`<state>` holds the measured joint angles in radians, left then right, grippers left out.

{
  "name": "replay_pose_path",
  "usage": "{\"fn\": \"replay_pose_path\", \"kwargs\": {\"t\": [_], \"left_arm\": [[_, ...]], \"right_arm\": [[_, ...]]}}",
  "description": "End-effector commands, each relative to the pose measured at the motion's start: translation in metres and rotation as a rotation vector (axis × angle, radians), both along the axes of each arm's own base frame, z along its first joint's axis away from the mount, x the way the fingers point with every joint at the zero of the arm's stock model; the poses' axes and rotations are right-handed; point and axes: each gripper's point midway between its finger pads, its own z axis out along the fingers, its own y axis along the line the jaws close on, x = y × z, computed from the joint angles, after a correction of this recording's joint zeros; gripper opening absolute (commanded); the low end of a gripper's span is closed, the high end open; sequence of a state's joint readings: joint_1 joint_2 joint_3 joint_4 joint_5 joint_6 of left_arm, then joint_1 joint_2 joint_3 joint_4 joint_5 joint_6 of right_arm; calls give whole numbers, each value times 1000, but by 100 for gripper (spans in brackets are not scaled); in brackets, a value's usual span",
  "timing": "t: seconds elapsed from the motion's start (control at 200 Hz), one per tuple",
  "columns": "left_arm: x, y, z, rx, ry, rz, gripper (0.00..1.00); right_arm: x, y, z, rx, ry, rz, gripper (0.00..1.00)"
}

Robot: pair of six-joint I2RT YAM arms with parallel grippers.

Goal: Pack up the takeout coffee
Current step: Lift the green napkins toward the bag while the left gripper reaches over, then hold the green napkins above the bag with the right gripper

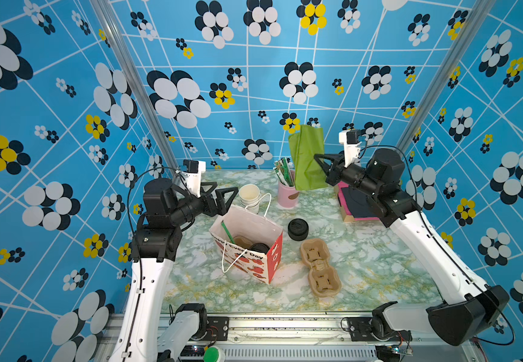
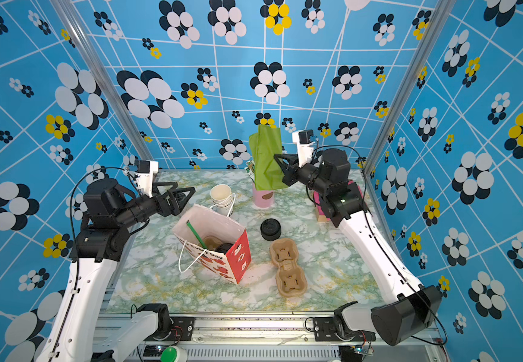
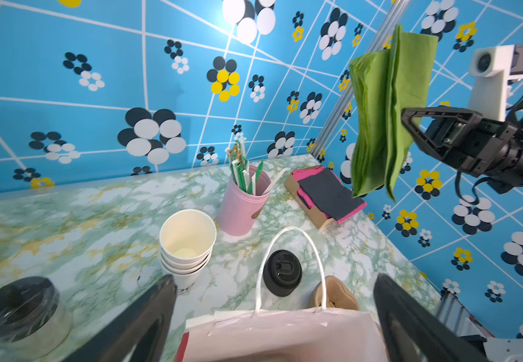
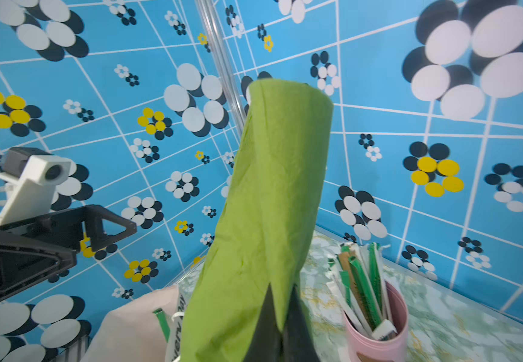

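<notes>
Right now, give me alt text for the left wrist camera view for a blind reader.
The right gripper holds a green napkin in the air above a marbled table. The open left gripper frames the top of a paper bag; beyond it stand a pile of black lids, a stack of paper cups and a pink cup of straws.

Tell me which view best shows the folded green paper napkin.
The left wrist view: the folded green paper napkin shows whole, its edge pinched by the shut right gripper. Both top views show it small. The right wrist view shows it close up, cropped at its lower end.
</notes>
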<state>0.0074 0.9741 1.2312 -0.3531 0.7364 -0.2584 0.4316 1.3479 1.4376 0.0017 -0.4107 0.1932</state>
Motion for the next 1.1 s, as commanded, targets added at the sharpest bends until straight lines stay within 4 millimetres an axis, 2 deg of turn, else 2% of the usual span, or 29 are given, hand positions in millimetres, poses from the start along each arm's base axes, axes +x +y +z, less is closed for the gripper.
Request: {"fn": "replay_pose_path", "kwargs": {"t": [0.0,0.175,0.355,0.59,0.785,0.95,1.094], "left_arm": [[-8,-16,37,-104,-101,-137,99],[-4,-26,63,-198,-142,-236,99],[3,-35,63,-224,-146,-289,99],[12,-47,55,-248,-125,-336,99],[13,-59,58,-287,-122,-390,98],[9,-73,53,-273,-117,-450,85],[6,-79,51,-261,-125,-474,68]], "right_arm": [[-13,31,15,-23,-100,13,0],[-38,88,13,-8,-137,123,0],[-51,119,18,47,-139,191,0],[-52,128,24,100,-139,204,0],[-53,131,25,123,-137,199,0],[-52,129,29,156,-144,185,0],[-50,130,26,158,-138,178,0]]}}
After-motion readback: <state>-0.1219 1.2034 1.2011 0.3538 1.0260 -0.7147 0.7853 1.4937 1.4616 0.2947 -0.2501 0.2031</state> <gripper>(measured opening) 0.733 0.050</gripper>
